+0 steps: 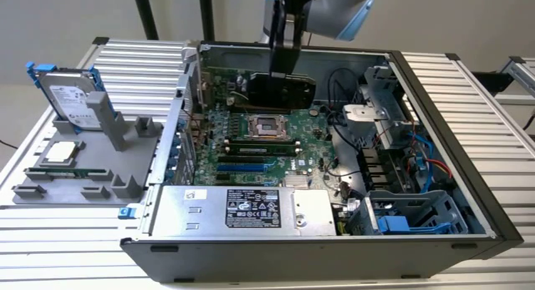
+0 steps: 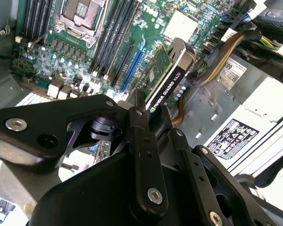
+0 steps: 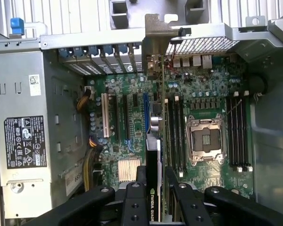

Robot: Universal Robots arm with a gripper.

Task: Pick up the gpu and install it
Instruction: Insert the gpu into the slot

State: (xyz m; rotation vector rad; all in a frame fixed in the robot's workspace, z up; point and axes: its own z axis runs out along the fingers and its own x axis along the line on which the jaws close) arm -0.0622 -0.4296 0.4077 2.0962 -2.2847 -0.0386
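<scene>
My gripper point(image 1: 282, 74) is shut on the gpu point(image 1: 281, 91), a thin card with a black shroud, held on edge above the open computer case point(image 1: 468, 196). In the exterior view it hangs high over the green motherboard point(image 1: 250, 149), on the power-supply side of the CPU socket point(image 1: 265, 125). In the second wrist view the gripper point(image 2: 151, 112) clamps the gpu point(image 2: 169, 75) by its black edge, with the green face toward a blue slot point(image 2: 134, 63). In the first wrist view the gpu point(image 3: 153, 150) appears edge-on beside the blue slot point(image 3: 145, 113), its silver bracket point(image 3: 153, 42) at the case's rear wall.
A grey stand at the exterior view's left holds a hard drive point(image 1: 74, 99) in a blue frame, a processor chip point(image 1: 60, 152) and a memory stick point(image 1: 67, 174). Inside the case sit the power supply point(image 1: 242, 208), a drive cage point(image 1: 410, 218) and loose cables point(image 1: 351, 127).
</scene>
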